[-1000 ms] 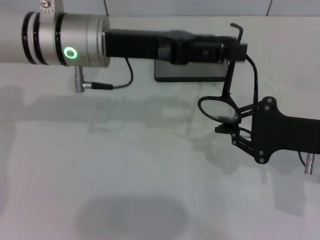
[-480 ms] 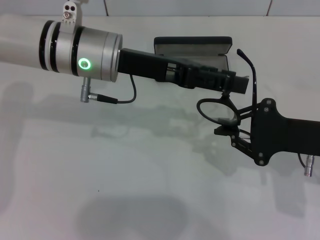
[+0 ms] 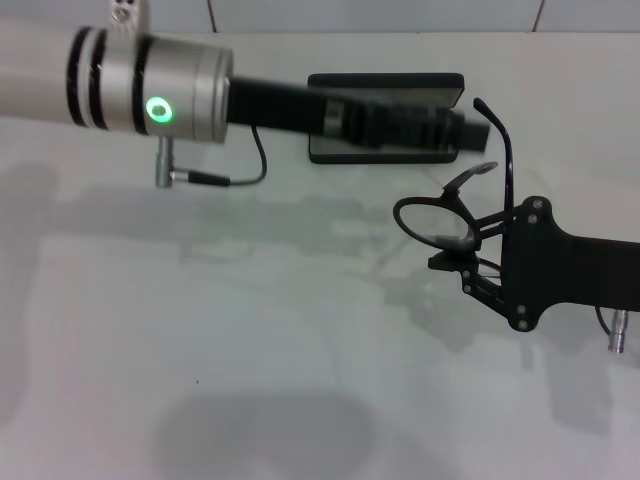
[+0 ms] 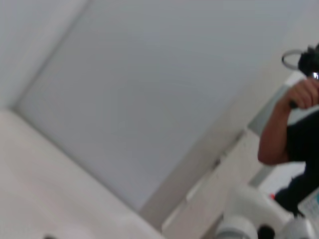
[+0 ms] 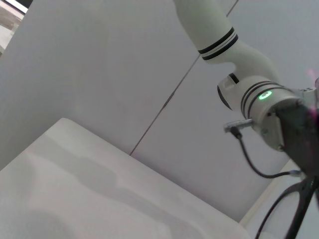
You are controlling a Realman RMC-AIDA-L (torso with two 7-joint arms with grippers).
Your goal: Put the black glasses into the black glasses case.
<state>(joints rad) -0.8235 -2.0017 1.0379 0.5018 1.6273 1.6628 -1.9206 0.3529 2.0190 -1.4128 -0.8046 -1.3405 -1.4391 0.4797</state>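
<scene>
Black glasses (image 3: 450, 215) hang above the table, clamped at the frame by the right gripper (image 3: 468, 262) — not yet in the black glasses case (image 3: 385, 150), which sits just behind. Left gripper (image 3: 470, 128) reaches over the case; its jaws' state I cannot tell.

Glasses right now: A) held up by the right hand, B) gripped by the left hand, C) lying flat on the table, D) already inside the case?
A: the right hand grips the glasses at the lens, above the table, apart from the case.
</scene>
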